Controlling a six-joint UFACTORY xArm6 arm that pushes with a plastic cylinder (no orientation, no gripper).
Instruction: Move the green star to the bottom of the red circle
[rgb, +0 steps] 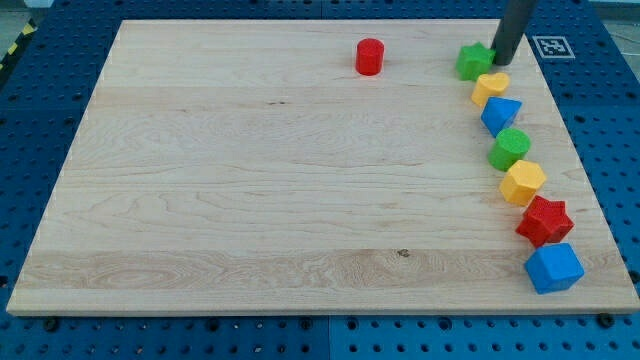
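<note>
Eight small blocks lie on the wooden desk (250, 200), and seven of them make a curved line down the view's right side. At the head of this line is the green star (474, 62), near the view's top right. My tip (502, 58) stands just at its right side, touching it or almost touching; I cannot tell which. The dark rod goes up from there and leaves the view at the top edge. It carries no claw, so I can report no opening or holding for it.

The red circle (370, 56) stands alone near the top edge, well apart from the star, to the view's left of it and at about the same height.

Below the star the line goes on, each block close to the next: a yellow block (490, 87), a blue block (500, 115), a green block (510, 148), a second yellow block (522, 183), a red star (544, 221) and a blue cube (553, 268) near the bottom right corner. Around the desk is a blue perforated surface (40, 150), and a small printed marker (552, 46) lies beyond the top right corner.
</note>
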